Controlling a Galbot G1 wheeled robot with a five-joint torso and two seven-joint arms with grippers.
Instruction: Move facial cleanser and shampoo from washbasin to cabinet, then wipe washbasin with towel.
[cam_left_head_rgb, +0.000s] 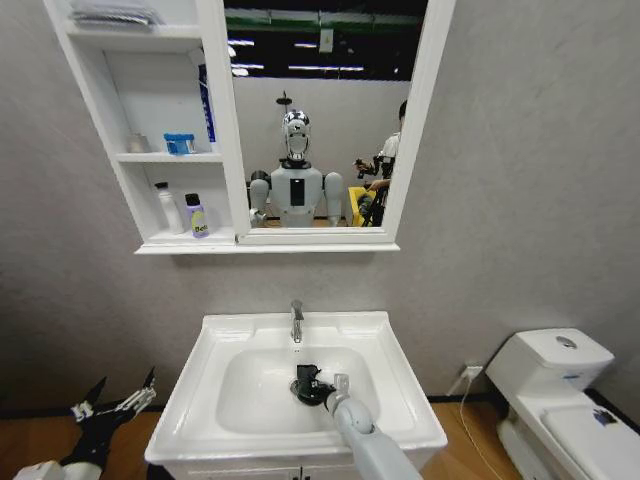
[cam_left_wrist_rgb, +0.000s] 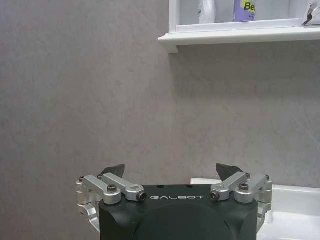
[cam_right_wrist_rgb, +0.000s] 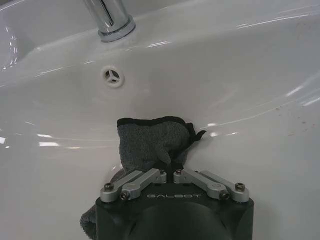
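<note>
The white washbasin (cam_left_head_rgb: 395, 400) stands in front of me with its chrome tap (cam_left_head_rgb: 296, 322) at the back. My right gripper (cam_left_head_rgb: 312, 384) is down in the bowl, shut on the black towel (cam_right_wrist_rgb: 150, 142), which is on the bowl's floor over the drain. My left gripper (cam_left_head_rgb: 115, 405) hangs open and holds nothing, low beside the basin's left side; its fingertips (cam_left_wrist_rgb: 114, 170) are spread wide. On the cabinet's (cam_left_head_rgb: 160, 240) bottom shelf stand a white bottle (cam_left_head_rgb: 170, 208) and a purple bottle with a yellow label (cam_left_head_rgb: 197, 216); I cannot tell which is the facial cleanser and which the shampoo.
A white toilet (cam_left_head_rgb: 560, 390) stands to the right, with a wall socket and cable (cam_left_head_rgb: 470, 372) between it and the basin. A blue box (cam_left_head_rgb: 180, 143) sits on the cabinet's middle shelf. The mirror (cam_left_head_rgb: 320, 120) reflects me. The overflow hole (cam_right_wrist_rgb: 113, 76) sits above the towel.
</note>
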